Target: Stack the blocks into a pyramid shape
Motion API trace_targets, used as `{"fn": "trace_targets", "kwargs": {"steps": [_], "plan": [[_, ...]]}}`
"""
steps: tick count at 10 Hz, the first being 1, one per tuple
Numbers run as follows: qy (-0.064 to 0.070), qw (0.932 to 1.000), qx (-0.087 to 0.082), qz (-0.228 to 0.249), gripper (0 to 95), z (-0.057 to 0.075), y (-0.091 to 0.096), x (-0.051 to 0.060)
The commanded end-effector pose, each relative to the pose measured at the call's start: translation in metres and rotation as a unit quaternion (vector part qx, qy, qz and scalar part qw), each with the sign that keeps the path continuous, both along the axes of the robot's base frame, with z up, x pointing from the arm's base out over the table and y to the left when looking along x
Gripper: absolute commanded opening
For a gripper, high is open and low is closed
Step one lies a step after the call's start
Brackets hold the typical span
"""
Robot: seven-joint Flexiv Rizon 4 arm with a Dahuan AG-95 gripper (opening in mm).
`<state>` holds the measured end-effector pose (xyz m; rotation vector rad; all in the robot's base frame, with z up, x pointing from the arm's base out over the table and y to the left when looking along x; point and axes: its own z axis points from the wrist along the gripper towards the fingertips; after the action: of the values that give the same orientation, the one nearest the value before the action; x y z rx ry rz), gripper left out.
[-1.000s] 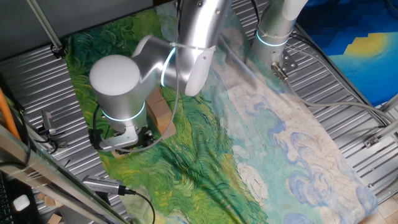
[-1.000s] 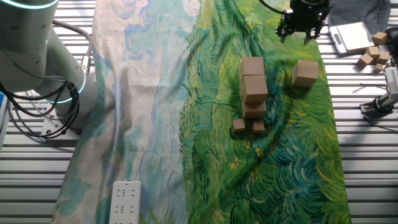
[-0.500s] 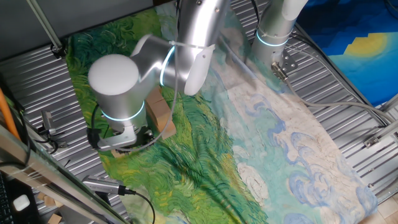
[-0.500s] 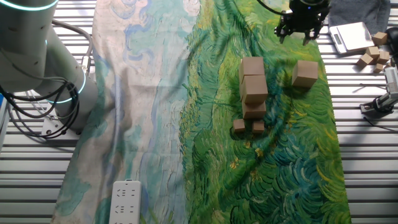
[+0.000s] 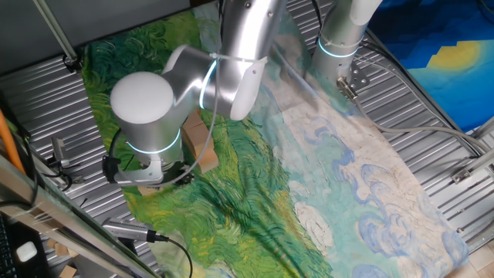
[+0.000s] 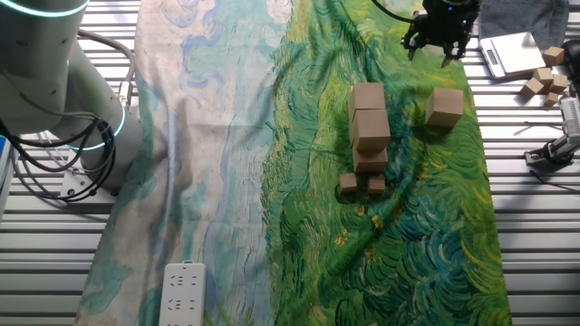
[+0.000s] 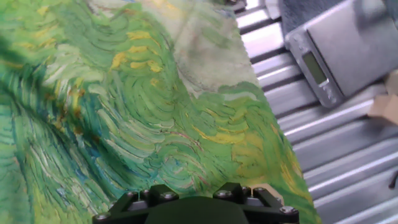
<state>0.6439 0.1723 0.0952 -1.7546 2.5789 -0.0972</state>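
Three tan wooden blocks (image 6: 369, 127) stand touching in a row on the green cloth, with two much smaller blocks (image 6: 362, 185) at the row's near end. A separate block (image 6: 445, 106) sits to the right of the row. My gripper (image 6: 439, 34) hangs over the cloth's far edge, beyond the separate block and apart from it, with its fingers spread and nothing between them. In one fixed view the arm hides most blocks; part of the row shows beside the gripper (image 5: 147, 174). The hand view shows cloth, the grey scale, metal slats and the gripper's base (image 7: 193, 205).
A grey scale (image 6: 512, 52) lies on the metal slats right of the gripper and also shows in the hand view (image 7: 336, 50). Several small loose blocks (image 6: 544, 77) lie beside it. A white power strip (image 6: 184, 294) lies on the cloth's pale end.
The gripper has turned slightly over the cloth's far edge. The blocks have not moved.
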Motion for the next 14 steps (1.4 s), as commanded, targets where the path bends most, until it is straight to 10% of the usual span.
{"fn": "trace_targets", "kwargs": {"steps": [1, 3, 4, 5, 8, 14], "plan": [[0.002, 1.0, 0.001, 0.001, 57.0, 0.0, 0.0, 0.001], [-0.002, 0.9997, -0.019, 0.016, 57.0, 0.0, -0.001, 0.001], [-0.013, 0.9989, -0.03, 0.033, 76.0, 0.001, -0.007, 0.005], [-0.017, 0.9984, -0.032, 0.043, 76.0, 0.002, -0.011, 0.009], [-0.018, 0.9963, -0.023, 0.081, 76.0, 0.0, -0.043, 0.033], [-0.022, 0.9949, -0.005, 0.098, 76.0, -0.018, -0.068, 0.044]]}}
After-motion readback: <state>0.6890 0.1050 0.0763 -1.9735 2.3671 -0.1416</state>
